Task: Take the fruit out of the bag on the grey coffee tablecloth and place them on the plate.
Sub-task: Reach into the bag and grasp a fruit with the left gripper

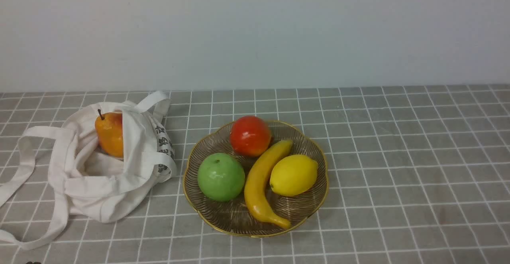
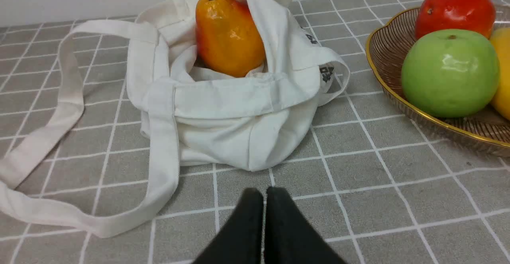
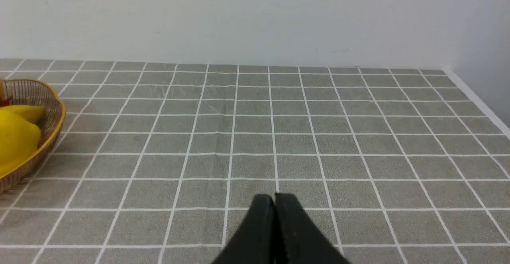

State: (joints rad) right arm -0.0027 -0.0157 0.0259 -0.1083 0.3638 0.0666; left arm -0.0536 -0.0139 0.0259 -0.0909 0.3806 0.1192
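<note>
Shows the pear (image 1: 109, 134) upright in the bag (image 1: 99, 184) on the grey coffee tablecloth (image 1: 398, 156), nine o'clock from the plate (image 1: 239, 220). Finds left hand (image 2: 265, 194), near the bag, and right hand (image 3: 275, 198) both pressed together, empty.

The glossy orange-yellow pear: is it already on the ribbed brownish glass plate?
No, the glossy orange-yellow pear sits inside the off-white cloth bag, left of the ribbed brownish glass plate.
</note>
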